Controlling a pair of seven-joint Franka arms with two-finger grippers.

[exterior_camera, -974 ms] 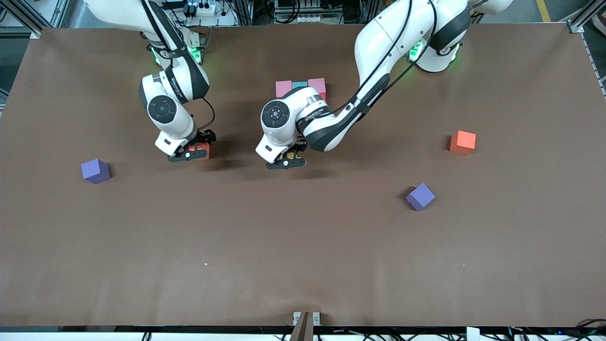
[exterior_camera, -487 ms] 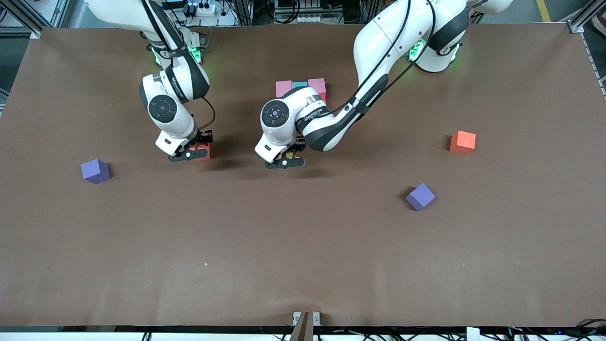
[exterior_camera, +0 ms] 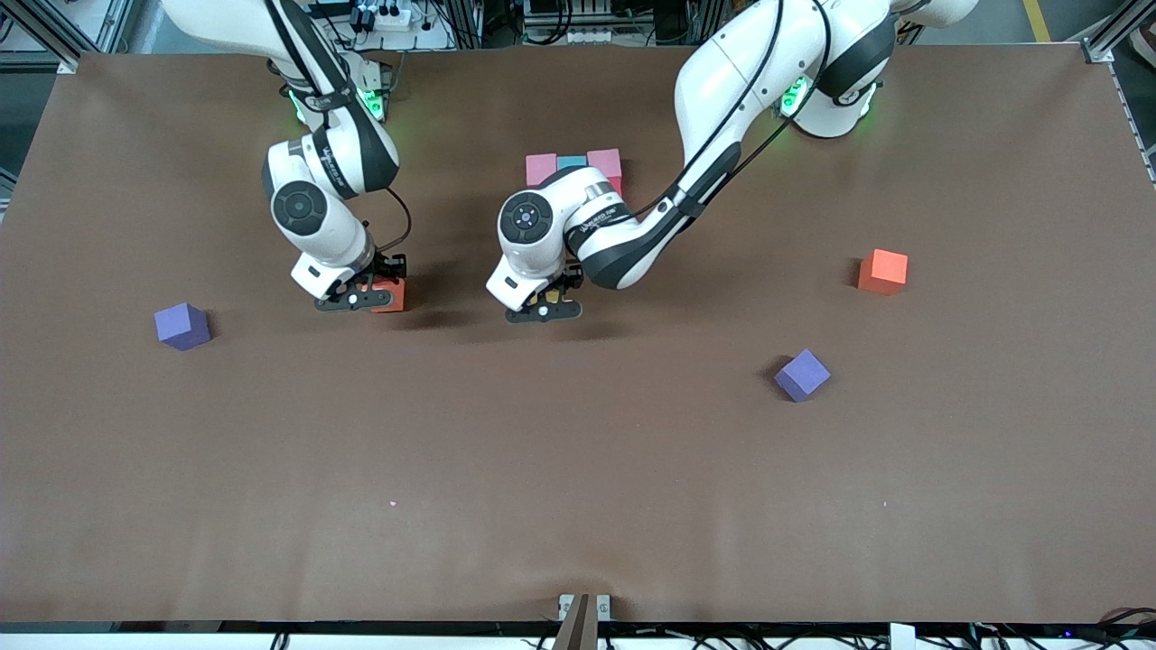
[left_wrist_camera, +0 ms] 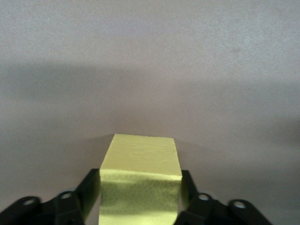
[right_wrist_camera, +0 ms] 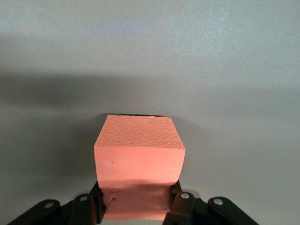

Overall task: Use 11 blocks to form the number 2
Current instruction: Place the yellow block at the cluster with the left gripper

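Upper centre of frame: the number 2 (exterior_camera: 575, 169) was partly laid. The right tool (exterior_camera: 361, 298) pinched an orange block (right_wrist_camera: 138, 161); the left tool's (exterior_camera: 545, 310) spread was unclear around a yellow block (left_wrist_camera: 140, 180). Three blocks lay loose.

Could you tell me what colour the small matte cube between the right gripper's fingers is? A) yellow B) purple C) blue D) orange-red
D: in the right wrist view the right gripper is shut on a small matte orange-red cube, its sides pinched between the black fingers.
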